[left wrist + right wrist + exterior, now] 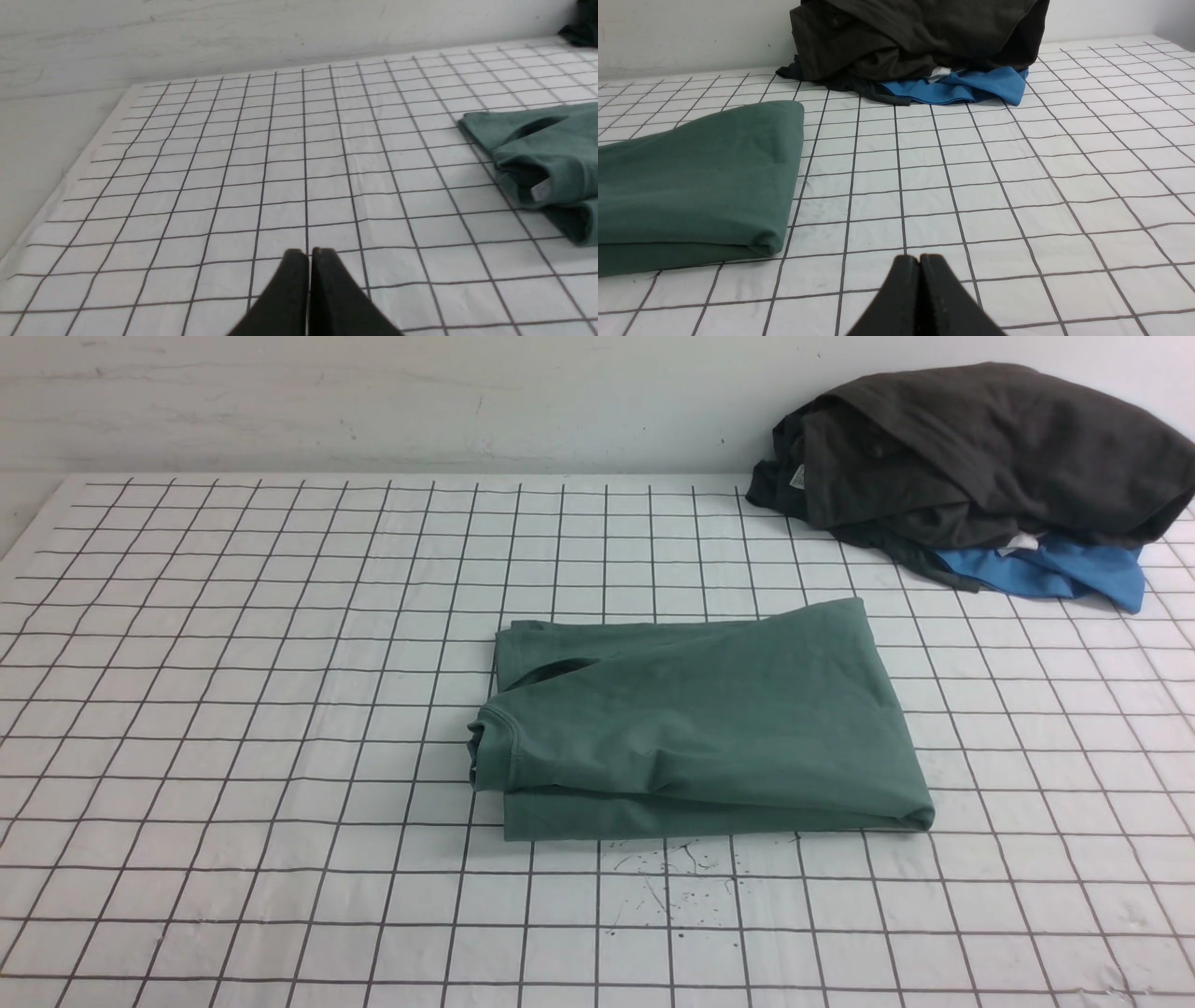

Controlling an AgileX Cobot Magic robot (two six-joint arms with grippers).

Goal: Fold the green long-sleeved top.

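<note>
Left pincer (308,254) and right pincer (920,261) both pressed together, holding nothing, hovering over the gridded surface (233,709) while the green top (700,728) lies folded mid-surface.

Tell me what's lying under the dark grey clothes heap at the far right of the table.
A blue garment pokes out from under the dark grey heap, with a bit of white beside it. How far it runs underneath is covered.

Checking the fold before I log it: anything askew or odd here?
Slightly. The green top is folded, but its layers don't line up: the far layer sits offset from the collar end, and the near edge runs skewed to the grid. Dark specks mark the cloth beside it.
</note>
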